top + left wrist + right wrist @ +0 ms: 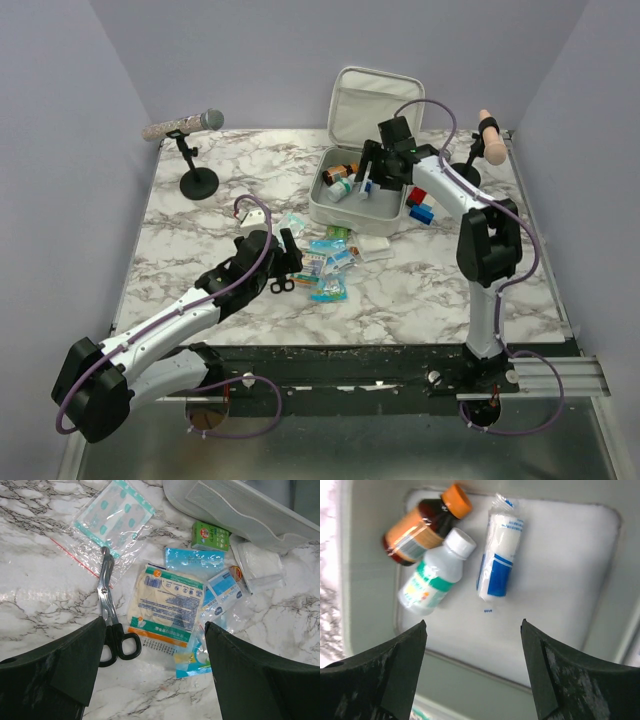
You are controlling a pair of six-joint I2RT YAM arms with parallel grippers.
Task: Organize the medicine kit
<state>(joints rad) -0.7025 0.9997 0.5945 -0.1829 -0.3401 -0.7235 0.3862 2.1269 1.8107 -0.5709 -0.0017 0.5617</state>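
Note:
The medicine kit [345, 217] lies open at the back of the table, its lid [375, 105] standing up. Inside lie a brown bottle with an orange cap [422, 525], a white bottle with a green label [434, 575] and a blue-and-white gauze roll [500, 555]. My right gripper [474, 625] hovers open over the kit's floor [560, 570] with nothing between its fingers. My left gripper [155, 630] stands open and empty low over the table. Just ahead of it lie black-handled scissors [107, 605] and a glove packet [165, 605].
Loose by the kit's front wall [240, 505] lie a green box [211, 535], a zip bag of plasters [114, 517], a blue packet [194, 557] and a white pad pack [257, 565]. A microphone on its stand [185, 125] is back left. Red and blue blocks [418, 205] sit beside the kit.

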